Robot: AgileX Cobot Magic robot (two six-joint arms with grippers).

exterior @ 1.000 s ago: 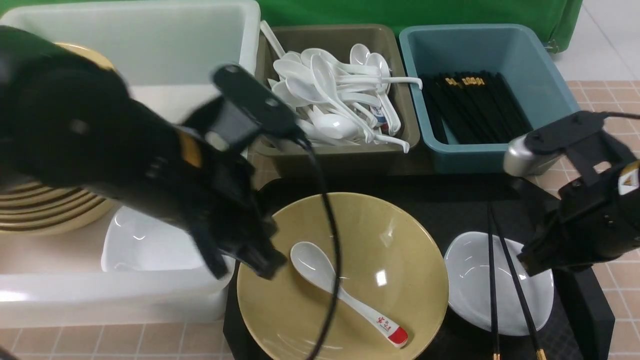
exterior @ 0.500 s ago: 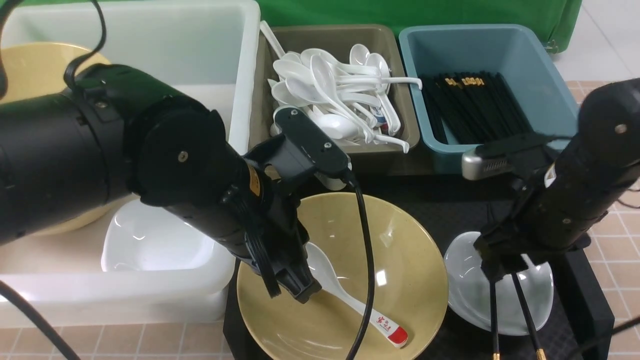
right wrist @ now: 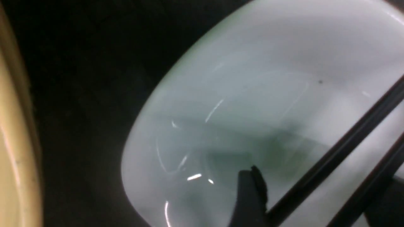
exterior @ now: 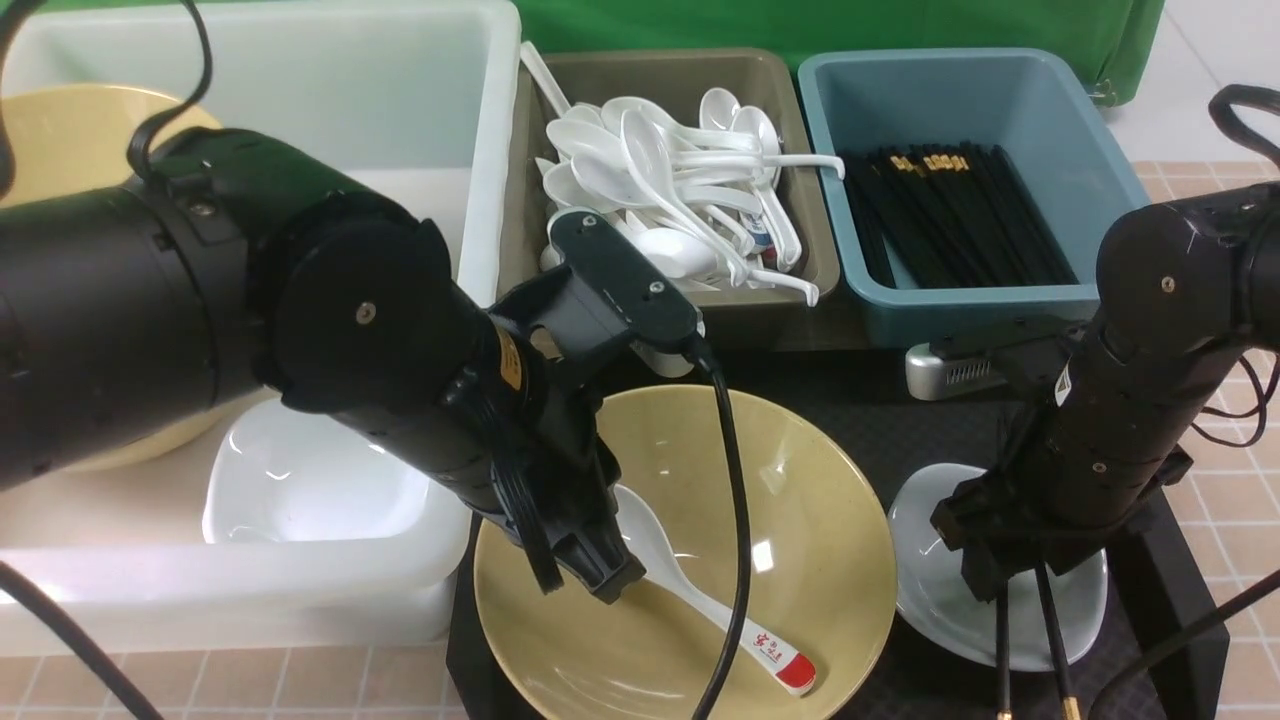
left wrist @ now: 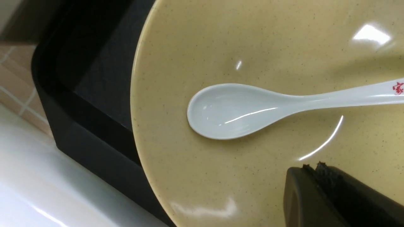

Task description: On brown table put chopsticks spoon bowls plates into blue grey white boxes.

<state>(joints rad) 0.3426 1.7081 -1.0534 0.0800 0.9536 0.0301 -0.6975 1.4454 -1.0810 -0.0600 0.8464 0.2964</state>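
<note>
A tan bowl (exterior: 800, 560) sits on the black tray with the white spoon (exterior: 700, 600) lying in it. My left gripper (exterior: 590, 575) hovers shut just above the bowl (left wrist: 195, 176), beside the spoon's scoop (left wrist: 233, 110), holding nothing. To the right a white plate (exterior: 930, 590) carries two black chopsticks (exterior: 1052, 640). My right gripper (exterior: 985, 575) is low over that plate (right wrist: 252, 78), open, with both chopsticks (right wrist: 331, 154) running between its fingers (right wrist: 249, 192).
The white tub (exterior: 480, 100) at the left holds tan bowls (exterior: 60, 130) and a white plate (exterior: 300, 480). The grey box (exterior: 650, 75) is full of spoons and the blue box (exterior: 950, 100) holds chopsticks. The black tray (exterior: 1170, 600) rests on the tiled table (exterior: 1230, 500).
My left arm swung in from the left over the bowl, then stayed still. My right arm came down over the plate, and its jaws now straddle the chopsticks.
</note>
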